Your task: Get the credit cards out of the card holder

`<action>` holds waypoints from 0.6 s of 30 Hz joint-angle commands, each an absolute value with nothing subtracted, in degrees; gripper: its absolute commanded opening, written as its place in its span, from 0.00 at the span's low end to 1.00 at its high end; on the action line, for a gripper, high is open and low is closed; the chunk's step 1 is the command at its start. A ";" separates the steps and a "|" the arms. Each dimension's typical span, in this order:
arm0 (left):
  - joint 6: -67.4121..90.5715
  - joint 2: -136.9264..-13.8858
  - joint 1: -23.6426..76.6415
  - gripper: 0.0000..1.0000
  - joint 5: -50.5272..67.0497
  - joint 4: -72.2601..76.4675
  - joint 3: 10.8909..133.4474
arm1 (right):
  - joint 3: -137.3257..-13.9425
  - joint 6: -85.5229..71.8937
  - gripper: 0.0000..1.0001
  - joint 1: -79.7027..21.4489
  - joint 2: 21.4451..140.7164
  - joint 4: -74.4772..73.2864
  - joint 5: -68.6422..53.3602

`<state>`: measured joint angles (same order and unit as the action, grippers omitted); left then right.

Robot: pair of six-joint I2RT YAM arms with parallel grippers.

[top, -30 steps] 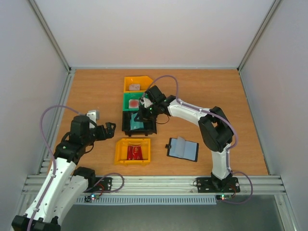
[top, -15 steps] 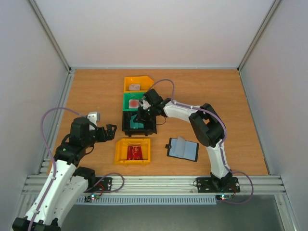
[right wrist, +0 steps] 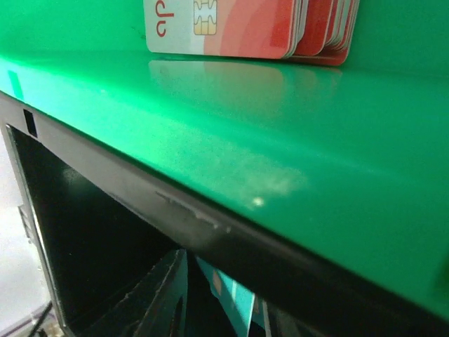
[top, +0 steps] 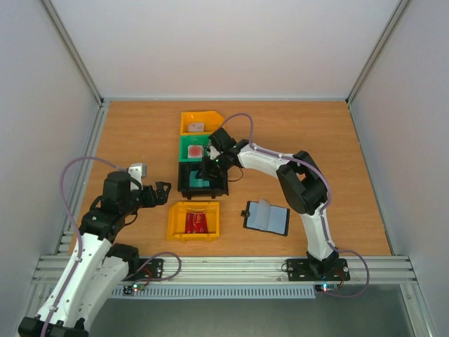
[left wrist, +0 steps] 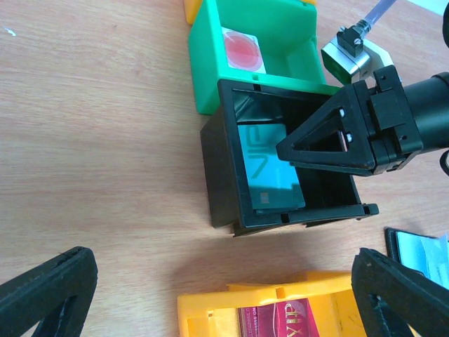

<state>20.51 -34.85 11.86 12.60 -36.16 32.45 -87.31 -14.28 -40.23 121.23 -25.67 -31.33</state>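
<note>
card [left wrist: 270, 168] in bin [left wrist: 217, 175], card holder [top: 266, 217] right (apart)

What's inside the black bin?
A teal card lies flat on the floor of the black bin. The right gripper hangs over the bin's right side and covers that part of the floor, so anything there is hidden.

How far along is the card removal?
Done: cards lie in all four bins: red card in the near yellow bin, teal card in the black bin, others in the green bin and far yellow bin. In hand: right end effector sits over the teal card, grip unclear; left end effector hangs open. Left: holder lies open; can't tell if cards remain.
</note>
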 commanded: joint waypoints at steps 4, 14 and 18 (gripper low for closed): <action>19.95 -34.62 11.60 0.99 13.18 -33.12 31.89 | -91.59 -10.94 0.44 -40.53 118.77 -34.30 -23.92; 19.71 -34.54 11.59 0.99 12.74 -33.22 32.18 | -94.24 -1.60 0.87 -41.27 102.44 -45.69 -9.12; 19.43 -35.49 11.51 0.99 10.48 -33.33 33.72 | -93.91 8.12 0.98 -39.09 93.03 -49.20 -3.08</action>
